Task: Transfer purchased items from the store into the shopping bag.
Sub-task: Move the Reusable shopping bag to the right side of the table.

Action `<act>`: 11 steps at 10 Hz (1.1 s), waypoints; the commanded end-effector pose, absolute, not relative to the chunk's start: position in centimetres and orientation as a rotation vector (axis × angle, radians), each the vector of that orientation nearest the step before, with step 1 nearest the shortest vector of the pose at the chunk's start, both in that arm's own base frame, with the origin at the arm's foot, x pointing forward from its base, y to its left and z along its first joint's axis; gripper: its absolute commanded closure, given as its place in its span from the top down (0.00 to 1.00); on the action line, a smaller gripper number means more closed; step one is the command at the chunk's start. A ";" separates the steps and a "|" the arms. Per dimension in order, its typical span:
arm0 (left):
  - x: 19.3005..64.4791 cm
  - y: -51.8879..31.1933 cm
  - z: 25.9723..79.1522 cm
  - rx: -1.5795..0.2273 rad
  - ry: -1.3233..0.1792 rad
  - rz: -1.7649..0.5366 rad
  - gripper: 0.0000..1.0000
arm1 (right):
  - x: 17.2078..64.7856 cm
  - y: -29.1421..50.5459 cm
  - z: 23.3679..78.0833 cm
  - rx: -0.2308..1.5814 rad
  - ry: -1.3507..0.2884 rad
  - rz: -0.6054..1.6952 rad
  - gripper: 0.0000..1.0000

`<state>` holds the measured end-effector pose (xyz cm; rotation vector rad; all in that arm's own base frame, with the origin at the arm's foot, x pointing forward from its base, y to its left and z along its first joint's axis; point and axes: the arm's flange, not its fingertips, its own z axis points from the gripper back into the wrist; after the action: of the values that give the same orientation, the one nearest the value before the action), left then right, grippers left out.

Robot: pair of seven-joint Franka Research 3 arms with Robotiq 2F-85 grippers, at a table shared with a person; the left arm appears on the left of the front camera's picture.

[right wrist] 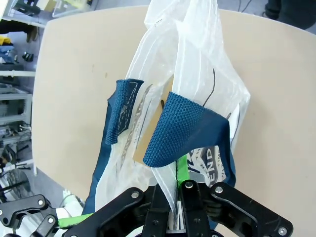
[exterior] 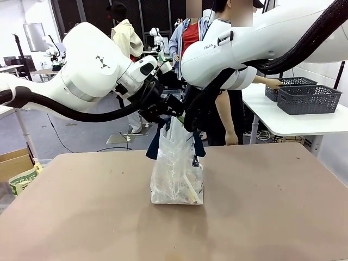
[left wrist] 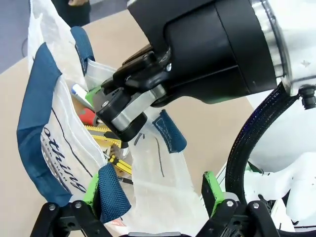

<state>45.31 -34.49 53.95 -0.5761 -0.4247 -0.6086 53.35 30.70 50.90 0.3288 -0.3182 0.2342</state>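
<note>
The shopping bag (exterior: 176,168) stands upright mid-table, clear plastic with navy handles. My right gripper (right wrist: 178,177) is shut on the bag's top edge just below a navy handle (right wrist: 185,131); a flat tan pack (right wrist: 148,136) shows through the plastic. My left gripper (left wrist: 150,190) stands open over the bag's mouth, and a navy handle (left wrist: 111,197) lies against one of its fingers (left wrist: 91,190). Inside lie yellow-marked pieces (left wrist: 106,134) and a red-tipped item (left wrist: 86,116). In the front view both grippers meet at the bag's top: left (exterior: 165,111), right (exterior: 186,117).
Two dark grey lattice baskets (exterior: 309,99) stand on a white side table (exterior: 293,122) at the far right, a person's hand (exterior: 272,84) resting by one. People stand behind the bag. A cardboard box (exterior: 13,163) sits off the table's left edge.
</note>
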 end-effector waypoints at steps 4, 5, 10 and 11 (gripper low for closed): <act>46.5 -35.6 53.2 -0.601 -0.423 -0.609 1.00 | 54.1 30.6 50.5 0.407 -0.324 0.262 0.00; 46.8 -36.0 52.9 -0.576 -0.415 -0.599 1.00 | 54.2 30.7 50.4 0.415 -0.330 0.265 0.00; 47.1 -37.6 53.0 -0.441 -0.399 -0.574 1.00 | 54.3 30.7 50.0 0.444 -0.331 0.259 0.00; 47.2 -37.7 52.8 -0.403 -0.394 -0.560 1.00 | 54.3 30.6 50.0 0.445 -0.331 0.261 0.00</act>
<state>46.94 -36.76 52.51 -0.4457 -0.4080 -0.5799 53.84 30.91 50.32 0.4026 -0.3210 0.2428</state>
